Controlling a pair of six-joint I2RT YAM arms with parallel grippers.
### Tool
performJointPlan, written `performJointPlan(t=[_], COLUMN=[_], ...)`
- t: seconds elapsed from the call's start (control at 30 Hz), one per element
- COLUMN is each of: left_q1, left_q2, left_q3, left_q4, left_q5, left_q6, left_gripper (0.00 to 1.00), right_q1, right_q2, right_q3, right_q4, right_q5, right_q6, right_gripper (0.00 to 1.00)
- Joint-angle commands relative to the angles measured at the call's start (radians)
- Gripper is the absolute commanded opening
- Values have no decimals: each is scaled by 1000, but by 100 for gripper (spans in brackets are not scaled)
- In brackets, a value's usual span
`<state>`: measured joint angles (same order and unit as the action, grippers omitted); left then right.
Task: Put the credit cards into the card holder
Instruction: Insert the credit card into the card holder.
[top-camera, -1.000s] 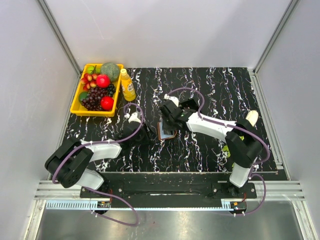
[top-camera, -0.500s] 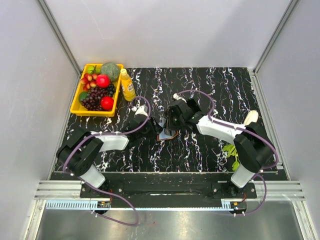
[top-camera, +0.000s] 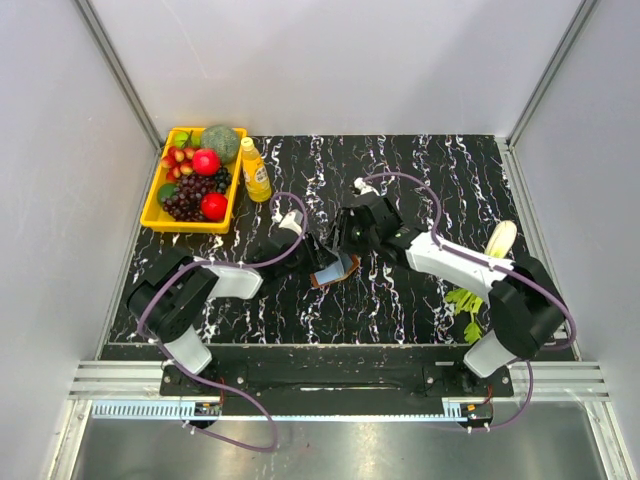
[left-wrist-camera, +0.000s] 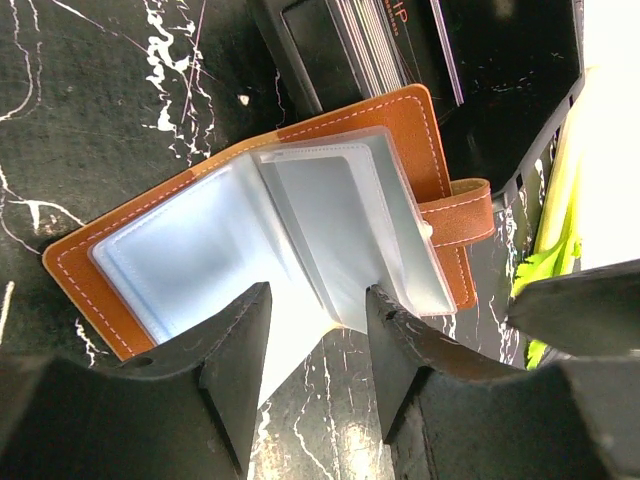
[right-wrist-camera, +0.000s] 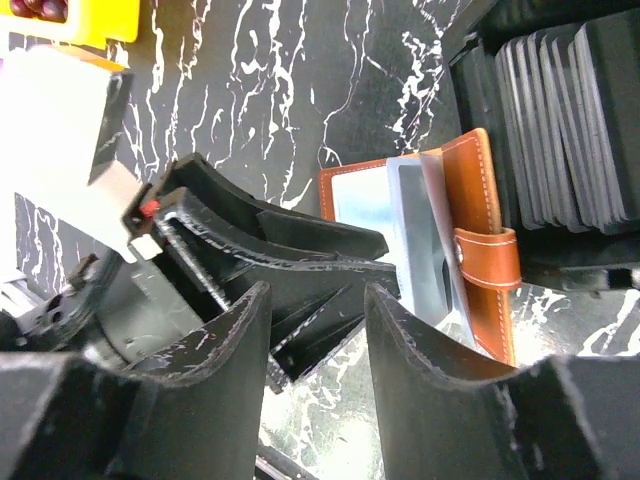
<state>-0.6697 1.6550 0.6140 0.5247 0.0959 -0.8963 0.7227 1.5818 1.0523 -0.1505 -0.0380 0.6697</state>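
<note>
top external view: a black table (top-camera: 420, 180) veined with white like marble sits inside a booth of plain pale walls (top-camera: 350, 60), with bare metal rails along its edges and a metal strip in front of the arm bases. near the far left corner stands a yellow tray (top-camera: 190, 228) of fruit, with a small orange bottle (top-camera: 255, 170) upright just beside it. a pale-stalked vegetable with green leaves (top-camera: 462, 300) lies on the right side. the two arms reach inward and meet near the middle of the table, where the brown leather card holder (left-wrist-camera: 400, 130) lies open and flat, its clear plastic sleeves fanned up and its strap hanging off one edge. just beside it is a black box (left-wrist-camera: 500, 90) holding a row of credit cards (right-wrist-camera: 545, 130) standing on edge. the left hand (left-wrist-camera: 315, 300) is partly open, a corner of one clear sleeve lying between its fingers with a gap showing, nothing clamped. the right hand (right-wrist-camera: 315, 295) is also parted and holds nothing, hanging close to the left hand and the holder.
</note>
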Motion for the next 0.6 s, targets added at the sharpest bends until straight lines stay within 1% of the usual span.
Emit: performJointPlan(t=[0.0, 0.07, 0.17, 0.33, 0.47, 0.5, 0.57], left_q1=[-7, -11, -18, -22, -24, -24, -24], left_q2=[22, 17, 28, 63, 78, 78, 81], left_q3=[52, 61, 93, 141, 145, 144, 136], left_q4=[40, 24, -5, -61, -91, -94, -92], left_q5=[30, 21, 22, 14, 8, 7, 7], left_q6=[5, 16, 37, 45, 46, 46, 46], left_gripper=[47, 47, 48, 47, 47, 47, 47], right_q1=[-6, -9, -20, -29, -29, -29, -28], right_q2=[-91, -106, -112, -86, -86, -86, -82], right_q3=[29, 41, 44, 25, -4, -9, -14], right_q4=[-52, -105, -167, -208, -210, -210, -215], right_q5=[117, 168, 187, 159, 145, 141, 119], right_q6=[-33, -51, -58, -65, -64, -68, -74], right_gripper=[49, 49, 49, 51, 54, 58, 60])
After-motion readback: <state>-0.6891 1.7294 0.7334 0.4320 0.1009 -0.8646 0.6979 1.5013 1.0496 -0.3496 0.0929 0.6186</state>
